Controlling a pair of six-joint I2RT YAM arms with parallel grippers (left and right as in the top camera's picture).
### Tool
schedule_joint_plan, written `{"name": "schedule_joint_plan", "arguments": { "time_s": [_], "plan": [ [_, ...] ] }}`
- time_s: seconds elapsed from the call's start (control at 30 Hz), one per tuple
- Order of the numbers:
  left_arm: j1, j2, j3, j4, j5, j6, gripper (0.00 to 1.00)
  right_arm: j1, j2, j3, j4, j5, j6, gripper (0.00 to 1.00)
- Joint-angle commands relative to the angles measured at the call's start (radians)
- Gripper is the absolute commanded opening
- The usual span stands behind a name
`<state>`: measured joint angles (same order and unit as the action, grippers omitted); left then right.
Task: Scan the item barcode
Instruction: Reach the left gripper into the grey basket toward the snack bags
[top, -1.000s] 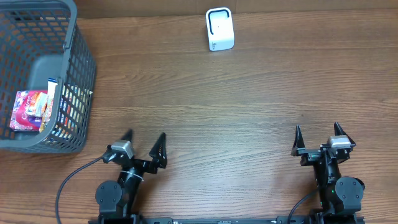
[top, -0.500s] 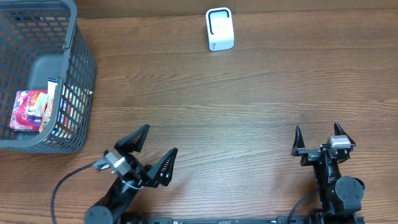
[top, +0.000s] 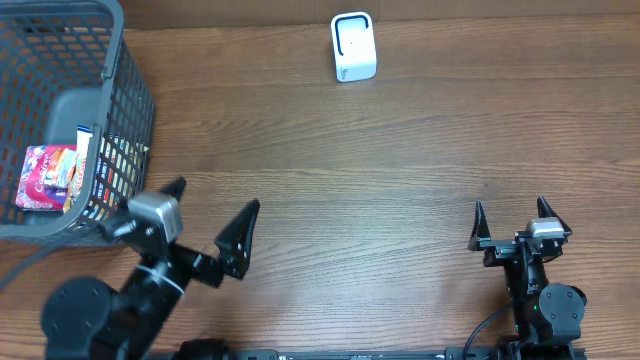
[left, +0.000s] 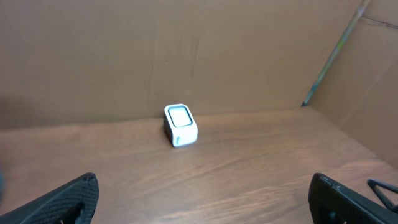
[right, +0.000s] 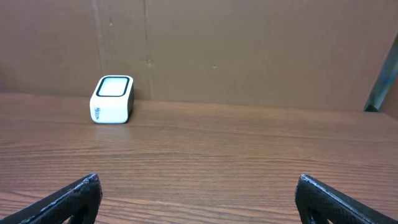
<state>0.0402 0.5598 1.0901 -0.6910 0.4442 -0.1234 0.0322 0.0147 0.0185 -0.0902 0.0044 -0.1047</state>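
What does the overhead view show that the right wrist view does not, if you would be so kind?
Only the overhead view shows the grey basket on the left arm's side of the table, the colourful packets lying in it, and the left tool, open and empty, close beside the basket. Only the right wrist view shows more than the foot of the brown cardboard wall standing behind the table. Both show the white scanner at the far side, the wooden table, and the right tool, open and empty.
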Motion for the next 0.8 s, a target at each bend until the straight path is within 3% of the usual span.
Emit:
{"name": "schedule_joint_plan", "arguments": {
  "time_s": [0.0,0.17,0.33,0.37,0.43,0.53,0.77],
  "plan": [
    [0.006,0.094,0.145,-0.051,-0.031,0.123,1.00,-0.005,-0.012,-0.010,0.006,0.002,-0.001,1.00],
    [0.006,0.426,0.560,-0.417,-0.254,0.084,1.00,-0.005,-0.012,-0.010,0.006,0.002,-0.001,1.00],
    [0.006,0.795,1.085,-0.744,-0.334,0.201,1.00,-0.005,-0.012,-0.010,0.006,0.002,-0.001,1.00],
    [0.006,0.853,1.172,-0.772,-0.369,0.206,1.00,-0.005,-0.012,-0.010,0.006,0.002,-0.001,1.00],
    [0.027,0.944,1.313,-0.798,-0.441,0.105,1.00,-0.005,-0.012,-0.010,0.006,0.002,-0.001,1.00],
    [0.133,1.042,1.461,-0.812,-0.478,0.026,1.00,-0.005,-0.012,-0.010,0.006,0.002,-0.001,1.00],
    [0.541,1.156,1.522,-0.756,-0.457,-0.248,1.00,-0.005,-0.012,-0.010,0.006,0.002,-0.001,1.00]
  ]
}}
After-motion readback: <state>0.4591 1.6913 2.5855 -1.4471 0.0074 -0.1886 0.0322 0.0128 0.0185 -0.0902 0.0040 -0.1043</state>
